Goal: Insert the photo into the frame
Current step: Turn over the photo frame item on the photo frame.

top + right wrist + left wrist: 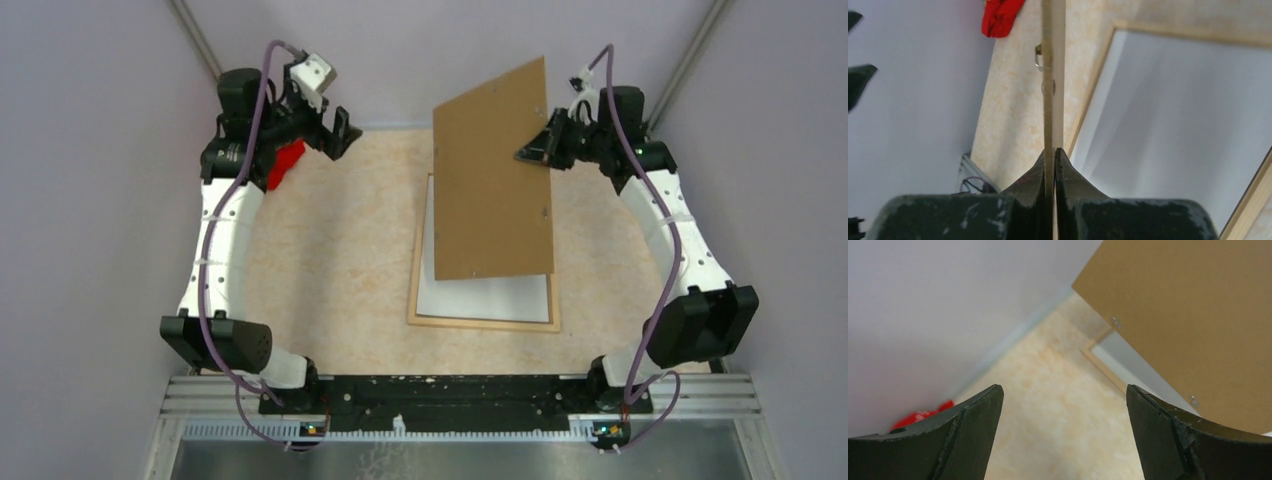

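the brown backing board (495, 185) is pinched at its right edge by the right end effector (540, 150) and held tilted above the frame (480, 322), which is laid flat right of the counter's (340, 260) middle. a whitish sheet inside it is judged to be the photo (490, 295), face down. the left end effector (338, 132) is spread wide and empty near the far left corner. closing is judged in hand: the board must be lowered flat, squared within the rails.
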You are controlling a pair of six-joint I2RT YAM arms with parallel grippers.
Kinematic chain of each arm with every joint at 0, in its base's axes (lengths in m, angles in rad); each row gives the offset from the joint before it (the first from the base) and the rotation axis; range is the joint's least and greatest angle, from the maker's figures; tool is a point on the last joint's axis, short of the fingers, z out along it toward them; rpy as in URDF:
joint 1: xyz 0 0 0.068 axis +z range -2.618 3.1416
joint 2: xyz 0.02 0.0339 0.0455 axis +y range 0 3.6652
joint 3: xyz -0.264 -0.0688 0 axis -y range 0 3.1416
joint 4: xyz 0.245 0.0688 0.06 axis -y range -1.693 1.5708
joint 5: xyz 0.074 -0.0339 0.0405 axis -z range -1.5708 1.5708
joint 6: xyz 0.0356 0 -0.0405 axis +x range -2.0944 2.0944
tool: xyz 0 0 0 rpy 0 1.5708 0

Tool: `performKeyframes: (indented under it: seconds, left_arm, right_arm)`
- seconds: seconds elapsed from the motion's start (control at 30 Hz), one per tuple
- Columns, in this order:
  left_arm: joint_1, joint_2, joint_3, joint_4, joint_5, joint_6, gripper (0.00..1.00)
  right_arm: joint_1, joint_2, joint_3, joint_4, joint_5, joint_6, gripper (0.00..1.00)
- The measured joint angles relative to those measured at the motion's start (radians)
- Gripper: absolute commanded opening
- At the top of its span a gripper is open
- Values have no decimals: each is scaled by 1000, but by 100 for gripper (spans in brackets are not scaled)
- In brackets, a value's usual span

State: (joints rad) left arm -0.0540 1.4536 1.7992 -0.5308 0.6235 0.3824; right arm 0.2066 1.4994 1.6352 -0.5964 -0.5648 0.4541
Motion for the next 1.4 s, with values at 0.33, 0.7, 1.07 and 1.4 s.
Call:
performKeyframes:
  seconds: [0.33, 0.7, 1.07, 1.4]
  left_arm:
    - [-8, 74, -297, -185, 42, 29, 98]
    - [-20, 283, -370, -63, -18, 3, 95]
    - [-26, 400, -331, -44, -11, -23, 98]
    - [-33, 421, -311, -48, -2, -23, 98]
  right_arm:
    - [-174, -85, -492, 250, -266, 294, 0]
    - [-236, -104, -695, 560, -392, 385, 0]
    - [-268, 28, -706, 644, -435, 363, 0]
    - [-269, 149, -704, 687, -435, 349, 0]
